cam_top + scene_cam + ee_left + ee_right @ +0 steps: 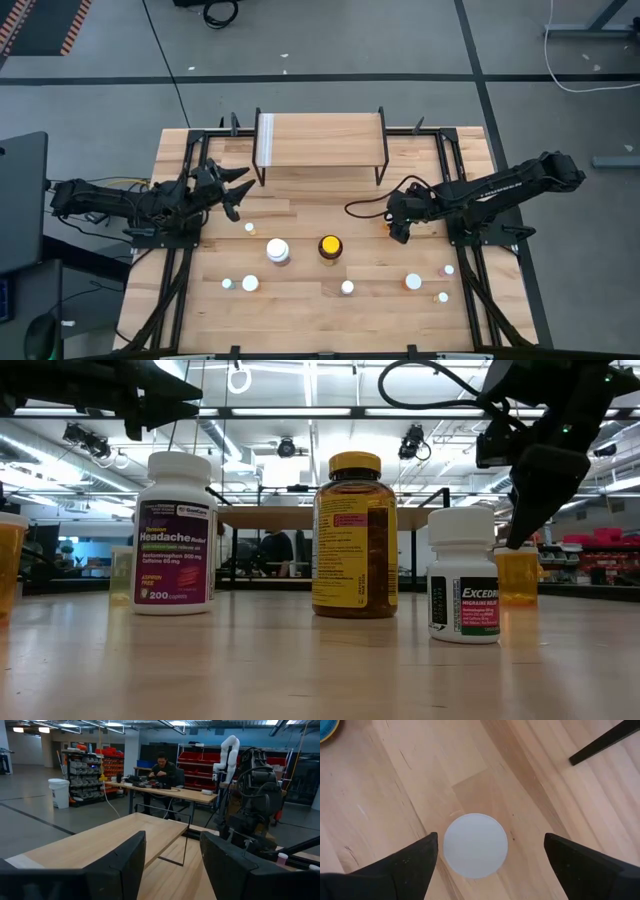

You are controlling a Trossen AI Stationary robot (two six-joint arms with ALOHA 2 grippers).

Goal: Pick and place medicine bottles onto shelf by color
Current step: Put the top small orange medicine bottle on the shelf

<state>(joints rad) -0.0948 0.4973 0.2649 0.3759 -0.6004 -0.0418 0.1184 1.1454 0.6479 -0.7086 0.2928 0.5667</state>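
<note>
The shelf [320, 140], a light-wood plank on black legs, stands at the table's far middle. Medicine bottles stand upright on the table: a large white one [277, 250], a large amber one with a yellow cap [329, 246], and several small ones along the near side. My right gripper [490, 840] points steeply down, open, over a small orange bottle with a white cap [475, 845]. Its fingers stand on either side of the cap without touching it. My left gripper [235, 190] hangs open and empty above the table, left of the shelf.
Small bottles stand at the near left [250, 284], near middle [347, 288] and near right [413, 282], and one behind the large white bottle [249, 228]. Black rails [470, 290] run along both table sides. In the room beyond, a person sits at a desk [162, 770].
</note>
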